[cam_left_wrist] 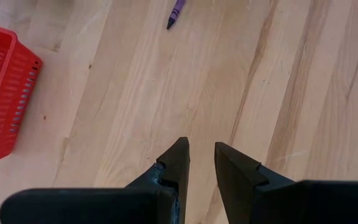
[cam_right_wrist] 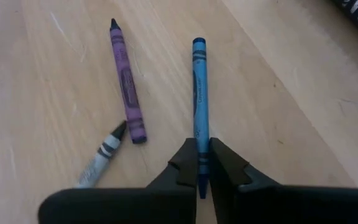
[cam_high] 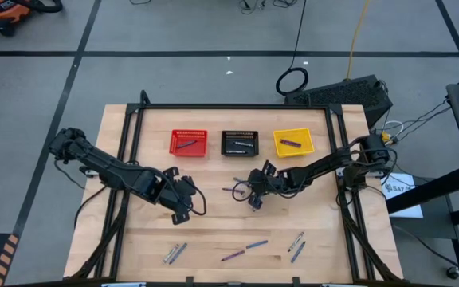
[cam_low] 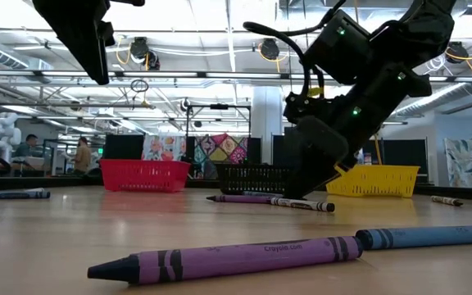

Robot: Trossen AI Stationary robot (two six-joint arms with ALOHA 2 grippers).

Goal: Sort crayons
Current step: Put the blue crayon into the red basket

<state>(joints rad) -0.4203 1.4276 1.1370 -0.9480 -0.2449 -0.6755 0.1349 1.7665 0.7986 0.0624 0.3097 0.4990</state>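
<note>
While right gripper (cam_right_wrist: 199,163) is at 1 blue crayon (cam_right_wrist: 199,93), 3 baskets (cam_high: 238,143) behind.

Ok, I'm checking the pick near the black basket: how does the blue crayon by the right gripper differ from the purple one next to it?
The blue crayon has one end at the fingertips of the shut right gripper; the purple crayon lies free on the table. The blue one points straight out from the gripper, while the purple one lies at a slight angle, its end beside a grey crayon. Both keep their paper wrappers.
</note>
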